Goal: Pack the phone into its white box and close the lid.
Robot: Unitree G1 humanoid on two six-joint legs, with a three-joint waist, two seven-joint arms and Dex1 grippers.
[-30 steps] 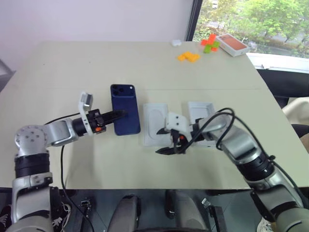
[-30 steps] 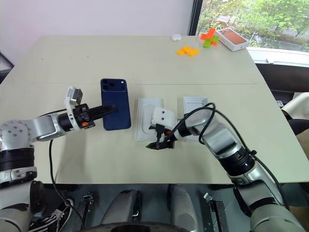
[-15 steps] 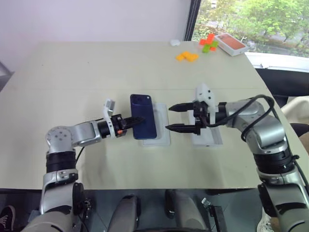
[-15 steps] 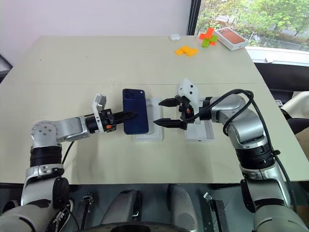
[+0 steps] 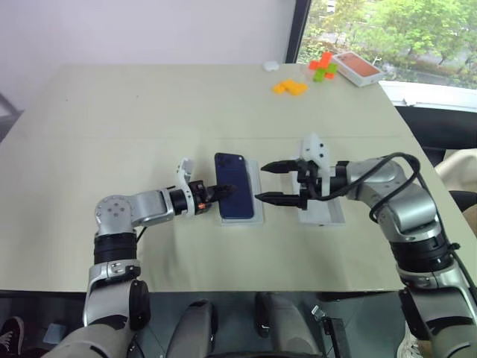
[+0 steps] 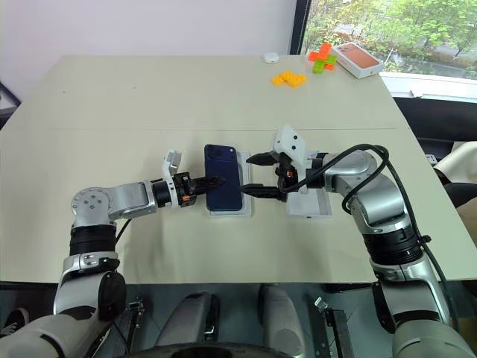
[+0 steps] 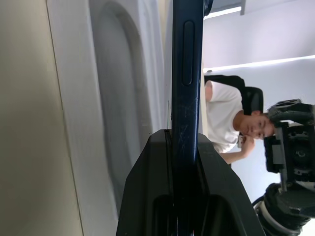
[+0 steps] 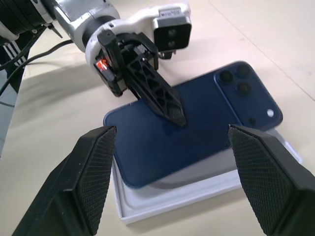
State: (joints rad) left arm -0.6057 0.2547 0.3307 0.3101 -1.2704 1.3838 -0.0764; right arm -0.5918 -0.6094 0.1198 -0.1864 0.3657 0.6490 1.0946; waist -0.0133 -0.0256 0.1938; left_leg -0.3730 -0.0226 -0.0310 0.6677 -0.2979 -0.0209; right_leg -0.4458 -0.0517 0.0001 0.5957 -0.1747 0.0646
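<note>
Phone [image 5: 235,196] moved, now hiding box [image 5: 256,195], seemingly.

Looks like an office or lab: a plain beige table [image 5: 149,112] by a window [image 5: 387,30] onto trees, bare wall, a seated person [image 7: 231,123] behind

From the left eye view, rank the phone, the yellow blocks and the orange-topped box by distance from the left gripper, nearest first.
Measured from the left gripper:
1. The phone, clamped in its fingers, over the white tray in the middle of the table.
2. The yellow blocks, far side of the table, toward the right.
3. The orange-topped box, at the far right corner, beyond the blocks.
</note>
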